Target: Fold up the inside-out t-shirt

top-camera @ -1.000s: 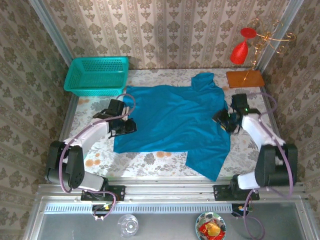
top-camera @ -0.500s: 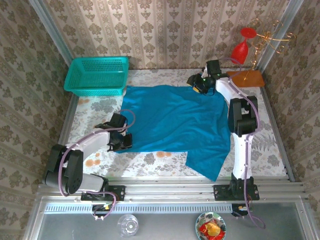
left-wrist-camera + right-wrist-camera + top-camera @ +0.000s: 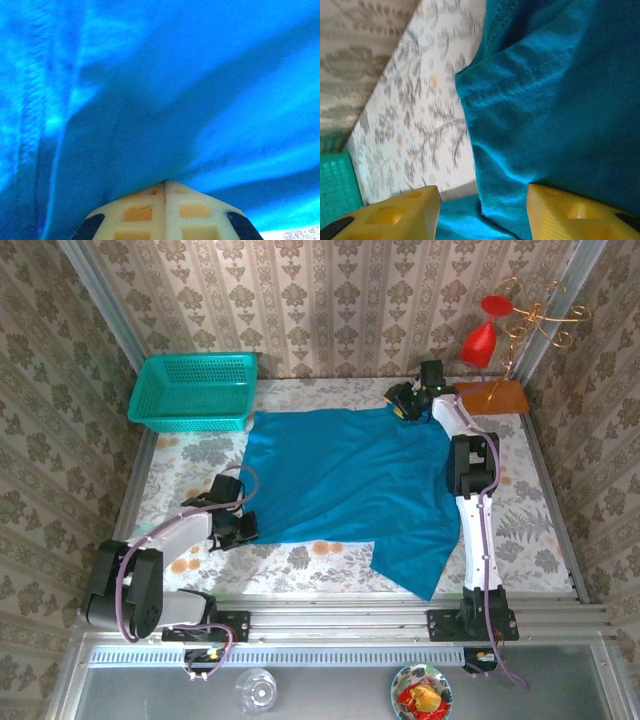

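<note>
The tabletop (image 3: pixel 190 455), covered in a pale floral-print cloth, carries a teal-blue cotton t-shirt (image 3: pixel 350 480) spread across its middle. A teal plastic mesh basket (image 3: pixel 195 390) sits at the far left corner, and a flat orange board (image 3: pixel 490 397) at the far right.

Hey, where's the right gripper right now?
In the top view, the right gripper sits at the far right of the table, over the t-shirt's far edge, just left of the orange board.
</note>
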Robot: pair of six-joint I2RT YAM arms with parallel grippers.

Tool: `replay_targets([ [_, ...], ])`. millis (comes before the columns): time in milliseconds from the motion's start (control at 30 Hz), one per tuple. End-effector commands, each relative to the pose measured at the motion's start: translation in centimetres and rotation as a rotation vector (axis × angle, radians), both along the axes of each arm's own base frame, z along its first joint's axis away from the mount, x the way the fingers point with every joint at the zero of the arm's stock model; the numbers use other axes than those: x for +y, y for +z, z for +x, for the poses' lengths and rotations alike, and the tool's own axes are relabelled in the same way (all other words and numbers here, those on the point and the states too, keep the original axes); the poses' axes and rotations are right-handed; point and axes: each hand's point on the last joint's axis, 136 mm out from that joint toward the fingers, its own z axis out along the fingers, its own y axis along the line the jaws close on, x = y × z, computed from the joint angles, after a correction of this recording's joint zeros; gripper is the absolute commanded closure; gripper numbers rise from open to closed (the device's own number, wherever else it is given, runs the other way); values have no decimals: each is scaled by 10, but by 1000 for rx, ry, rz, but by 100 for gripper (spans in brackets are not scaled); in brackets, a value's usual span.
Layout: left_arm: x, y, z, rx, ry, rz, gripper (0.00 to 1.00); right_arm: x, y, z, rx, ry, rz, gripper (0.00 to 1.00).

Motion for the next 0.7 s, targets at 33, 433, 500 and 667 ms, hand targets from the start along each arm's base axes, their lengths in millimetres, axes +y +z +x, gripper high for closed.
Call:
replay_targets([
  [33, 16, -11, -20, 69, 56, 41, 93, -26, -44, 7, 68, -91, -60, 49],
  [433, -1, 10, -7, -10, 6, -42, 89, -11, 35, 8, -52, 51, -21, 46],
  [500, -7, 29, 4, -76, -15, -72, 86, -6, 63, -3, -70, 78, -32, 46],
  [667, -7, 69, 28, -188, -53, -56, 83, 8, 111, -40, -92, 145, -40, 45],
])
